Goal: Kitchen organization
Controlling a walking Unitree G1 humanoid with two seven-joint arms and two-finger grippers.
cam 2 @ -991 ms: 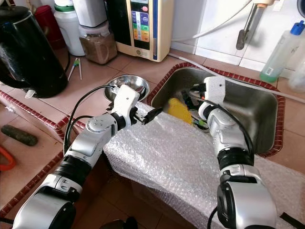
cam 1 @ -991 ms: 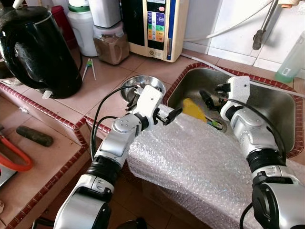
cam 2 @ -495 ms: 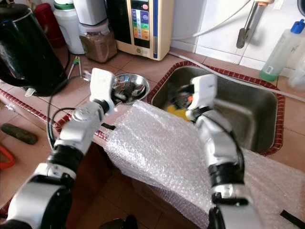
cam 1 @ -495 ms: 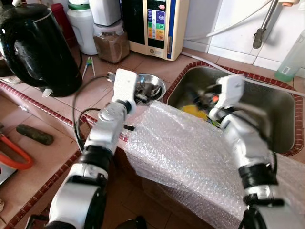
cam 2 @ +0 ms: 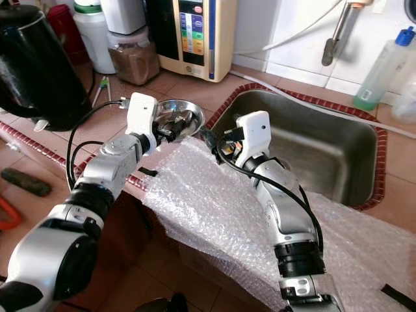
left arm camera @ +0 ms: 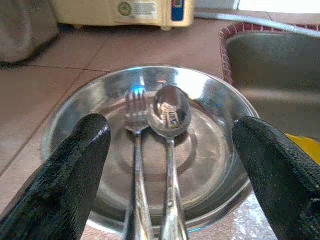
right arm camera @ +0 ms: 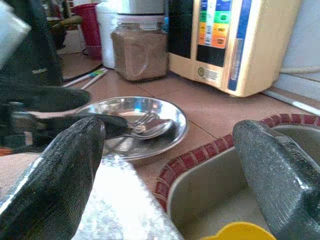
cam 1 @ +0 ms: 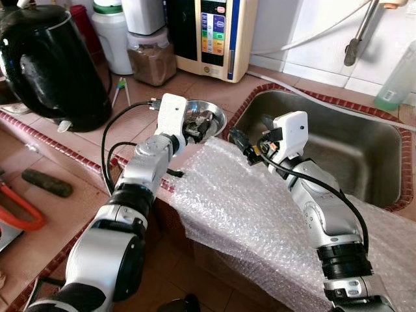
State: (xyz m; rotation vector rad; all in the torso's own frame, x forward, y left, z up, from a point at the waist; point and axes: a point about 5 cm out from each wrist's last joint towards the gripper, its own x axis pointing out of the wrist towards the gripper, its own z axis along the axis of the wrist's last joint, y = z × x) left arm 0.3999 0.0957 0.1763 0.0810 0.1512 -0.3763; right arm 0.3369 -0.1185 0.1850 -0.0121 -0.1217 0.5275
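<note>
A shallow steel bowl (cam 1: 209, 116) sits on the tiled counter just left of the sink (cam 1: 364, 162). A fork (left arm camera: 135, 135) and a spoon (left arm camera: 170, 112) lie side by side in it. My left gripper (cam 1: 195, 128) is at the bowl's near rim, open, with one finger (left arm camera: 75, 170) on each side of the cutlery and touching nothing. My right gripper (cam 1: 242, 140) hovers open over the sink's left rim, pointing towards the bowl, with nothing between its fingers (right arm camera: 60, 180). A yellow object (right arm camera: 240, 231) lies low in the sink.
Bubble wrap (cam 1: 260, 214) drapes over the counter's front edge under both arms. A black kettle (cam 1: 55, 65), a jar of brown powder (cam 1: 151, 62) and a cream appliance (cam 1: 211, 36) stand behind the bowl. A green bottle (cam 1: 396, 81) stands at the far right.
My left gripper swung from above the bubble wrap by the sink back to the bowl. My right gripper came out of the sink and moved left over its rim.
</note>
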